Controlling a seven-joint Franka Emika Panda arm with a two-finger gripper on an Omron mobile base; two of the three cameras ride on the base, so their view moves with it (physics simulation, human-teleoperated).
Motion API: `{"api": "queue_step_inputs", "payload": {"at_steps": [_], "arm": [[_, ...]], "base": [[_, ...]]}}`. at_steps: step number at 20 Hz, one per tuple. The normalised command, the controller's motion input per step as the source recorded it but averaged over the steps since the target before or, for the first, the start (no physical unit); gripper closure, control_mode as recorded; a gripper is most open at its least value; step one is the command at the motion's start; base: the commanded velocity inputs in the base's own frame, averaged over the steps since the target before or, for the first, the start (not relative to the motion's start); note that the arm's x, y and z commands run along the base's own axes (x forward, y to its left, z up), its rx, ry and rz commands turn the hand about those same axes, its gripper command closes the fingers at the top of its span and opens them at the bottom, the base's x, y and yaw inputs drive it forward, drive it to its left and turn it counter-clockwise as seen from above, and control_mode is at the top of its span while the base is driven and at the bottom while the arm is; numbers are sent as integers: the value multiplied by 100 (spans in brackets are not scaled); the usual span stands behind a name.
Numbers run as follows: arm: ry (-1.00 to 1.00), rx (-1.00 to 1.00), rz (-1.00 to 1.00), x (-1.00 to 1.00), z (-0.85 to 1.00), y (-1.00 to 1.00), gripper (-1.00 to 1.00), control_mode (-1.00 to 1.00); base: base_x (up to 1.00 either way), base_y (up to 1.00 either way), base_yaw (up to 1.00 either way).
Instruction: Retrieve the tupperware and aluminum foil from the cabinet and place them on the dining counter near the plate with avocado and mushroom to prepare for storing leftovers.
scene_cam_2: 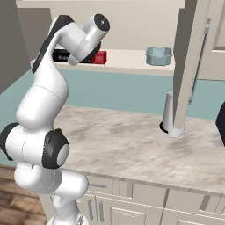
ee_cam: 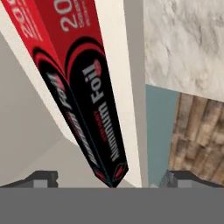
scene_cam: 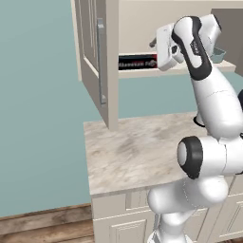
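The gripper (ee_cam: 109,178) hangs with its 2 fingers spread wide, the aluminum foil (ee_cam: 83,94) lying beyond them on the cabinet (scene_cam: 99,57) shelf, not clamped. Farther along that shelf sits the tupperware (scene_cam_2: 158,56), above the marble surface (scene_cam_2: 132,140).

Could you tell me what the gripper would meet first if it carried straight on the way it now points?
Most likely the aluminum foil box on the cabinet shelf, lying beyond its open fingers; depth is unclear.

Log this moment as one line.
phase: reaching | fingers: open, short of aluminum foil | tupperware: on cabinet shelf
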Motion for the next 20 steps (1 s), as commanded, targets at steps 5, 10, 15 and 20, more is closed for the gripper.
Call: {"api": "queue_step_inputs", "payload": {"at_steps": [5,10,15,20], "arm": [[0,5,4,44,-47,0,-100,-100],[-5,7,3,45,-35,0,-100,-100],[-1,7,0,32,13,0,-100,-100],[5,1,0,18,47,0,-100,-100]], "base": [[0,0,0],[0,0,0],[0,0,0],[0,0,0]]}}
